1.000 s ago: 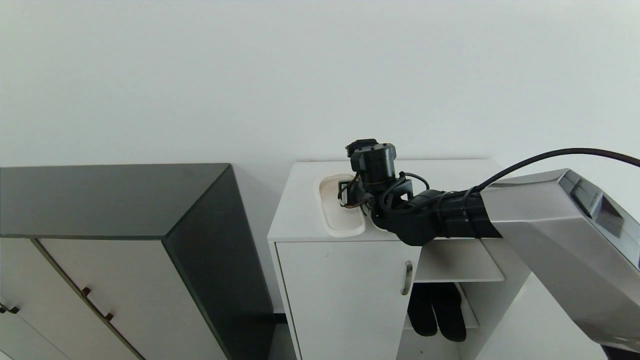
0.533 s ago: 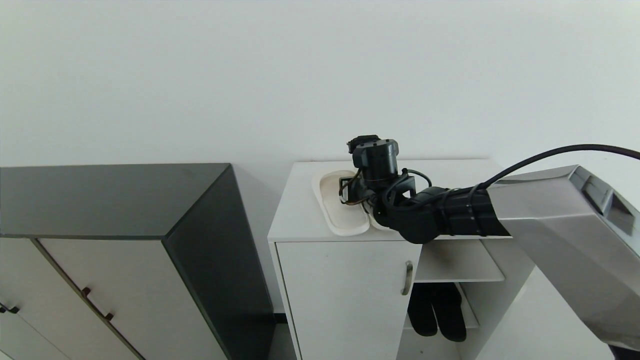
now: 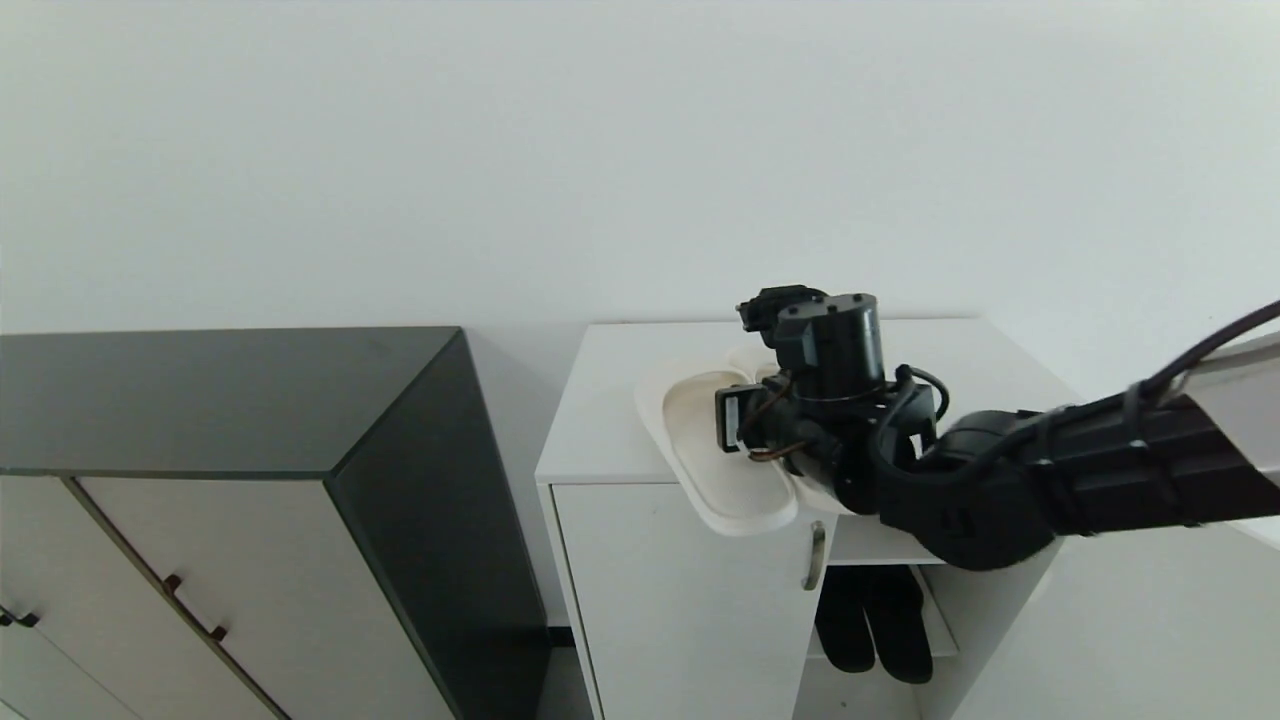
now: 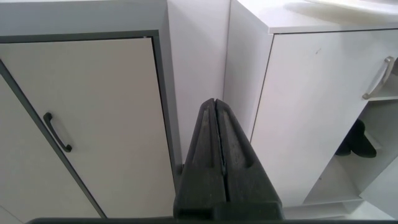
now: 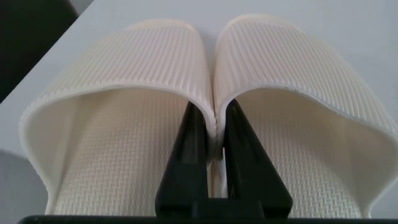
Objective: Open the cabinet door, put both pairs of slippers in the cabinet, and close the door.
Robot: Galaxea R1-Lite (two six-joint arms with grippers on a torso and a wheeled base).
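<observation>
We count two pairs of slippers, four in all: one cream pair (image 3: 715,465) and one black pair (image 3: 870,620). We also count two cabinets, a white cabinet (image 3: 610,420) and a dark-topped cabinet (image 3: 230,400) just beside it on the robot's left. The white cabinet has one door (image 3: 690,590), shut, with one metal handle (image 3: 815,555). Beside that door is an open side with shelves, and the black pair lies together on the lower shelf there. The cream pair sits side by side at the front of the white cabinet's top, with the near ends hanging out past the front edge above the door. We cannot tell whether the far ends touch the top. The right gripper (image 3: 745,430) holds this pair. In the right wrist view its two fingers (image 5: 186,162) stand a narrow gap apart, each one inside a slipper. They pinch the two inner side walls, which meet between them. The left gripper (image 4: 215,124) is low in front of the gap between the two cabinets. Its fingers are pressed flat together, with nothing between them and touching nothing.
</observation>
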